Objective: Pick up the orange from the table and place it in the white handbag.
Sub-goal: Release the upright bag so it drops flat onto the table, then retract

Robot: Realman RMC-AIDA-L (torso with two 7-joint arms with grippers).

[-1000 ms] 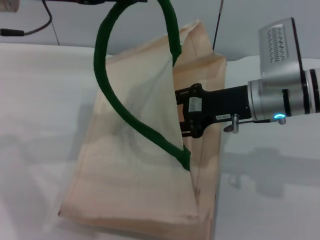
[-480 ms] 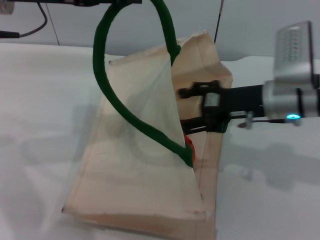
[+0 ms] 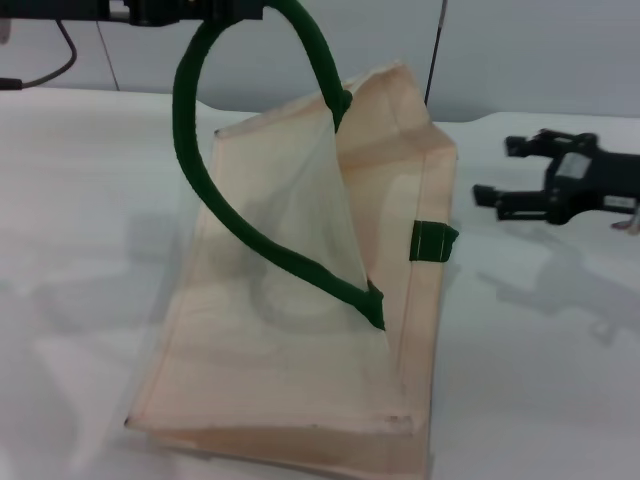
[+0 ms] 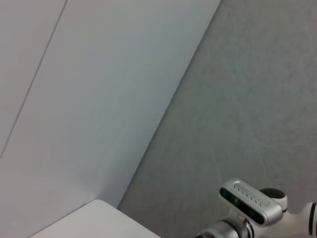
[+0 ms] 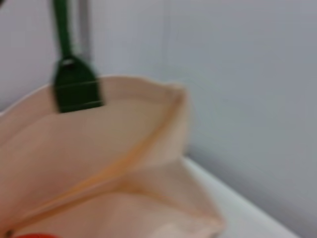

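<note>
The white handbag (image 3: 290,330) lies on its side on the white table (image 3: 70,200), its mouth held open. My left gripper (image 3: 215,10) at the top edge of the head view is shut on one green handle (image 3: 200,190) and holds it up. My right gripper (image 3: 497,170) is open and empty, clear of the bag to its right, above the table. The orange does not show in the head view. In the right wrist view a sliver of the orange (image 5: 29,235) shows low inside the bag's mouth (image 5: 114,163).
A green tab (image 3: 433,240) sticks out of the bag's right side. A wall (image 3: 540,50) rises behind the table, and a dark cable (image 3: 50,70) hangs at the far left. The left wrist view shows only the wall, a corner of the table and my right arm's silver wrist (image 4: 252,203).
My right gripper has drawn back out of the bag's mouth to the right, open and empty. The orange, briefly seen at the mouth, is now out of the head view.
</note>
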